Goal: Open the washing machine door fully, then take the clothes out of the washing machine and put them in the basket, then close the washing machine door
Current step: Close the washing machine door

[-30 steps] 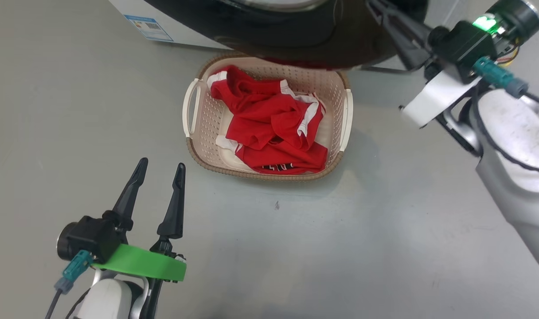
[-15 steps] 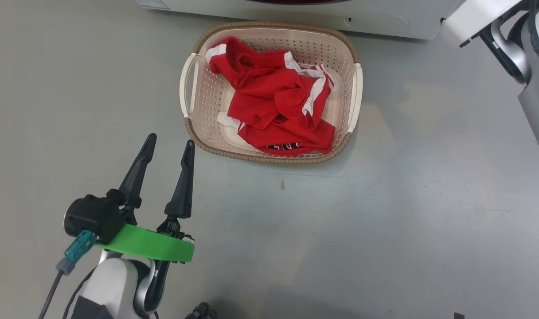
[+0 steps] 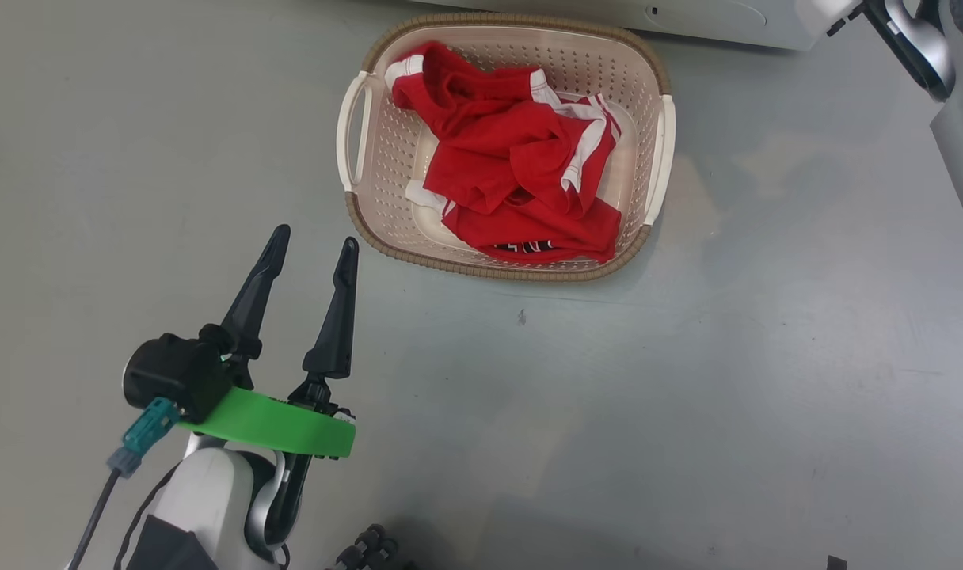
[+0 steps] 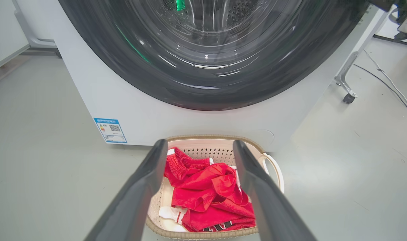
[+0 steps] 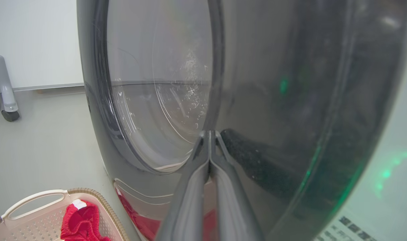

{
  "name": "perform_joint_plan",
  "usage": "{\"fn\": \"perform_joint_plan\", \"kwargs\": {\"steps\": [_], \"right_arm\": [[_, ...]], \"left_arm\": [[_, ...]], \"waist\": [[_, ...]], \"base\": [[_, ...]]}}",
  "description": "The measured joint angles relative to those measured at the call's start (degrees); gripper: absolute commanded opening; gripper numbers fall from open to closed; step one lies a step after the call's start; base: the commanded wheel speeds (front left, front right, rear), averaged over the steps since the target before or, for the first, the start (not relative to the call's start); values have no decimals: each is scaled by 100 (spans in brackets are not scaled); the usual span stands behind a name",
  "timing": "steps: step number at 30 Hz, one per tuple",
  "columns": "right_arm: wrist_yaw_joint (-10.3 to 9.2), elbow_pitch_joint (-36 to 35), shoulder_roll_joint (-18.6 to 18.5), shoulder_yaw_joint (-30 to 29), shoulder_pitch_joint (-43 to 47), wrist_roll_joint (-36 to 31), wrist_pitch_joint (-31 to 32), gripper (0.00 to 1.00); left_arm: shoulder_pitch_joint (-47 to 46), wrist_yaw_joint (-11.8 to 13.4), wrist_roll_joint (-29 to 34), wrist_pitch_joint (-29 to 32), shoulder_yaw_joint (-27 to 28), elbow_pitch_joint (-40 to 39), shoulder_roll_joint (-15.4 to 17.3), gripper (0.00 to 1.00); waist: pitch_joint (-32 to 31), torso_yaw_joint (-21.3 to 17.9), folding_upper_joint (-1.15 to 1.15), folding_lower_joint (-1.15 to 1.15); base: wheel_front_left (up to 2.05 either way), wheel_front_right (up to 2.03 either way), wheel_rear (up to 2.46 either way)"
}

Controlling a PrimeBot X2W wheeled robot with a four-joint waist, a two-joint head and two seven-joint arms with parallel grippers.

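Right claw [image 5: 209,134] closed, tips on door [image 5: 290,100]; left claw [image 3: 315,236] parted, empty.

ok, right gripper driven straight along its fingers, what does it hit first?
The washing machine door: the right gripper, shut, points at its black rim beside the glass, tips apparently at the surface; contact unclear.

Bright light, soft shadows on floor [image 3: 687,261], glare on washing machine door [image 4: 207,67], wrist cams warped
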Motion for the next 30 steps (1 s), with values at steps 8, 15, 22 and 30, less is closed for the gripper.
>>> {"fn": "perform_joint_plan", "kwargs": {"steps": [8,15,22,30], "right_arm": [[-47,426,86,112,309,179,-266,0],[-69,590,318,138,1076,570,-422,0],[-69,671,346,-44,1722,817,-465,0],[-188,700,581,-327,2647,1147,-495,45]], "left_arm": [[-18,31,1,0,145,129,-9,100],[-8,70,180,0,389,190,-9,100],[25,70,386,0,543,225,-10,100],[276,64,570,0,725,313,-8,100]], "waist": [[-232,-28,0,0],[-581,-198,0,0],[-881,-392,0,0],[-1312,-711,0,0]], "base": [[0,0,0],[0,0,0],[0,0,0],[0,0,0]]}}
